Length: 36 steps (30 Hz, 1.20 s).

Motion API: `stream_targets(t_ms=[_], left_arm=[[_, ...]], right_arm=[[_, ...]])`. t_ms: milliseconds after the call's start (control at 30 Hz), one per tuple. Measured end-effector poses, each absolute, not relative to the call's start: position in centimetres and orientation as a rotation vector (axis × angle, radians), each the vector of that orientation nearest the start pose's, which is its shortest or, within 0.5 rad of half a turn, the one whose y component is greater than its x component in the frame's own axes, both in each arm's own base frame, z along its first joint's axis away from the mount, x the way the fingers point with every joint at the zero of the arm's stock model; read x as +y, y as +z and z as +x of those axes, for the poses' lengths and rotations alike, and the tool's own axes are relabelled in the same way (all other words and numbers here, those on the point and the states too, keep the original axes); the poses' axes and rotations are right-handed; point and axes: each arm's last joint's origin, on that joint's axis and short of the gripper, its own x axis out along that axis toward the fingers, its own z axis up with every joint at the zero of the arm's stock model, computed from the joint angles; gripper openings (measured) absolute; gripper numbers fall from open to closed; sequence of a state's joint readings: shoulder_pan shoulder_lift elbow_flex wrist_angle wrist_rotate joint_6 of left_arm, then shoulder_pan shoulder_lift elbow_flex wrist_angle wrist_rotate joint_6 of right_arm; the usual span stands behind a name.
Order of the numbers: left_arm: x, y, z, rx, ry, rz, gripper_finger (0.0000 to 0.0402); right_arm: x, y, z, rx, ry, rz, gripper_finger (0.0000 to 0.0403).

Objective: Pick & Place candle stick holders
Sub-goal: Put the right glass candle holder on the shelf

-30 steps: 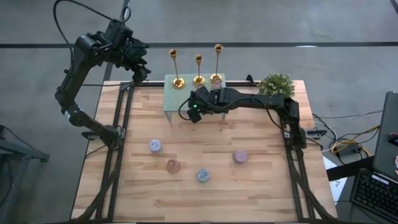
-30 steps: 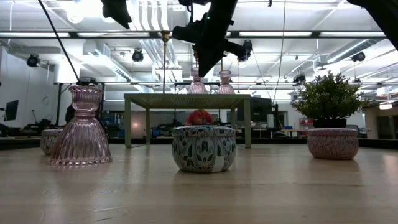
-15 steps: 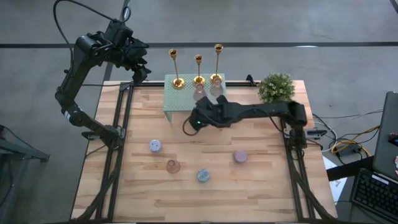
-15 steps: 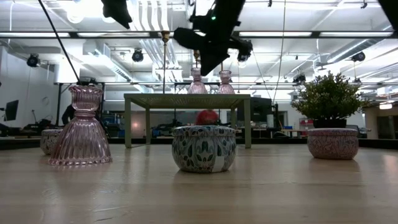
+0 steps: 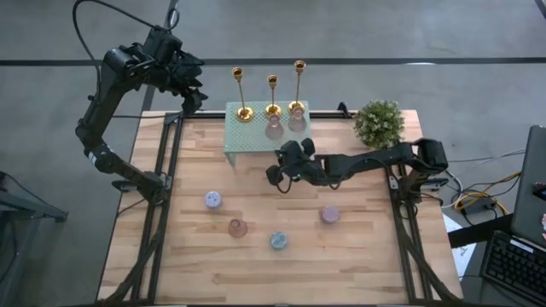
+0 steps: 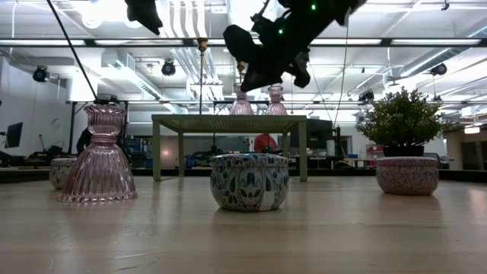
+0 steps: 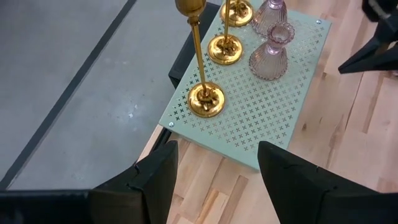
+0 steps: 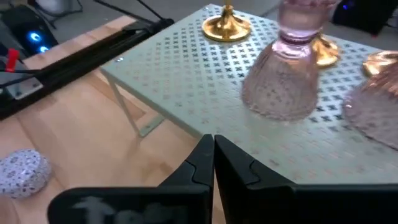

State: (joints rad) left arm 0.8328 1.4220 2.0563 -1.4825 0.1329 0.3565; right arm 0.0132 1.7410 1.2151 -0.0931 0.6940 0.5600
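Three gold candle stick holders (image 5: 241, 94) (image 5: 272, 95) (image 5: 298, 85) stand on their round bases at the far edge of a pale green perforated stand (image 5: 247, 136). Two pink glass holders (image 5: 273, 128) (image 5: 296, 122) stand in front of them. My right gripper (image 5: 275, 176) hovers shut and empty above the wood just on the near side of the stand (image 8: 186, 68); in the right wrist view the right gripper (image 8: 213, 155) points at a pink holder (image 8: 283, 81). My left gripper (image 7: 214, 168) waits open, high above the table's far left corner, looking down on the nearest gold base (image 7: 207, 99).
On the table's near half stand a third pink glass holder (image 5: 238, 228) and three small patterned tins (image 5: 212, 199) (image 5: 279, 241) (image 5: 329, 214). A potted plant (image 5: 379, 122) stands at the far right. Bare wood lies between the stand and the tins.
My right gripper has drawn back from the stand toward the table's near edge, tipping closer to level as its arm stretched out. It has stayed shut and holds nothing. The holders on the stand have not moved.
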Motion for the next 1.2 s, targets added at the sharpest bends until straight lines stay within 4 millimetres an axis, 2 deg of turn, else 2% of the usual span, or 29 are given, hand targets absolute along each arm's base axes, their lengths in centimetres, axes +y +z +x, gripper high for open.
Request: stream_targets(t_ms=[167,267,433,700,967,1200], left_arm=[[15.0,48.6,14.2,0.863,0.508,-0.078,0.0225],[15.0,48.6,14.2,0.863,0.508,-0.078,0.0225],[15.0,48.6,14.2,0.862,0.509,-0.079,0.0225],[15.0,48.6,14.2,0.860,0.512,-0.085,0.0225],[15.0,48.6,14.2,0.859,0.514,-0.089,0.0225],[15.0,48.6,14.2,0.858,0.514,-0.087,0.0225]], right_arm=[[-1.5,23.0,38.3,0.259,-0.687,0.306,0.0008],[-2.1,22.4,38.0,0.226,-0.693,0.341,0.0008],[-3.5,21.9,37.8,0.242,-0.757,0.365,0.0008],[-5.7,21.8,39.2,0.301,-0.827,0.351,0.0008],[-6.5,21.4,40.2,0.361,-0.854,0.334,0.0008],[-7.1,21.7,40.2,0.379,-0.877,0.328,0.0008]])
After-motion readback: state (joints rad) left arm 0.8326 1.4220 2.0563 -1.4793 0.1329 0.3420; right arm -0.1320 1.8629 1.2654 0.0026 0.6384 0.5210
